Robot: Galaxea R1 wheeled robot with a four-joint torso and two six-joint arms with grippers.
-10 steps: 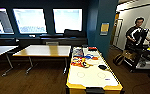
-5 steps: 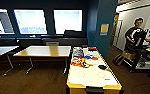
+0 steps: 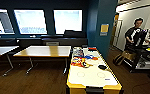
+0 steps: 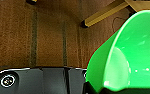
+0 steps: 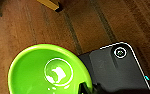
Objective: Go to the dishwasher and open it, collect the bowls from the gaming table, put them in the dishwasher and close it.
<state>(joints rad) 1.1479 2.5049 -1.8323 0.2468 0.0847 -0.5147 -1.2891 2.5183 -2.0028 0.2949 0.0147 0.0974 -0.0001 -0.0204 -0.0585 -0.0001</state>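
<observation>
Office break room (gaming table (image 3: 92,75), windows (image 3: 31,22)).

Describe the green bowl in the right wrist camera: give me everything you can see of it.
The bowl is round, bright lime green and glossy, plastic by its look. A ring marks its flat bottom, where light glares white. It looks empty and sits mouth up, roughly level, above the brown wooden floor. Its rim meets the robot's dark parts at the near edge, where it seems gripped; the jaws themselves are hard to make out.
</observation>
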